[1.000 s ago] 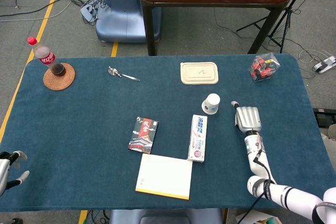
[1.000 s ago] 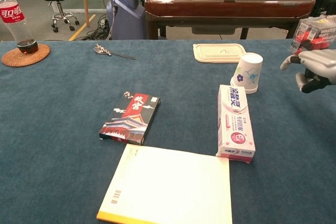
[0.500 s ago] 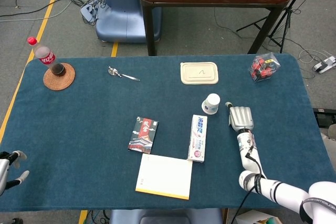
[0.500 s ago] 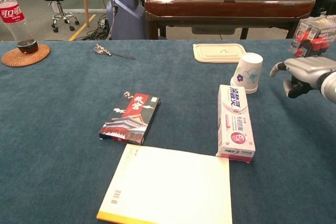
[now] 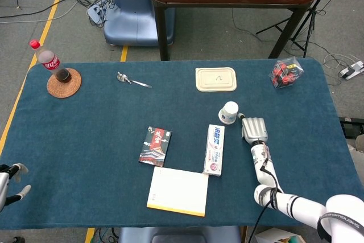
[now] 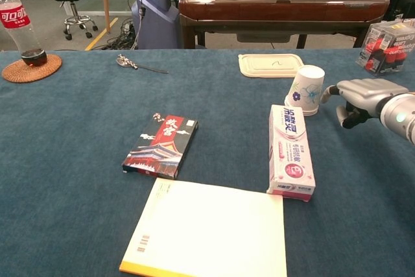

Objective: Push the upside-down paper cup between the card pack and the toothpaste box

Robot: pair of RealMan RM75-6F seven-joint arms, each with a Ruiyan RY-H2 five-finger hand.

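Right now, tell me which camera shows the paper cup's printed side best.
The chest view: the upside-down paper cup stands side-on there, its blue flower print plain, with the right hand just beside it. The head view shows mostly the cup's upturned base from above.

**Where things lie on the counter**

The paper cup (image 5: 228,112) stands upside down just behind the far end of the toothpaste box (image 5: 214,149), which lies lengthwise toward the near edge. The card pack (image 5: 155,145) lies well to the left of the box, with bare counter (image 5: 102,135) between them. A notepad (image 5: 178,190) lies in front of both, its far right corner touching the box's near end. The right hand (image 5: 254,129) rests just right of the cup. A lidded tray (image 5: 215,78) sits behind the cup. At the far left a bottle (image 5: 49,61) stands on a coaster (image 5: 63,83); a spoon (image 5: 132,79) lies between the coaster and the tray. A clear box (image 5: 286,72) sits at the far right. The left hand (image 5: 7,179) is at the near left edge.
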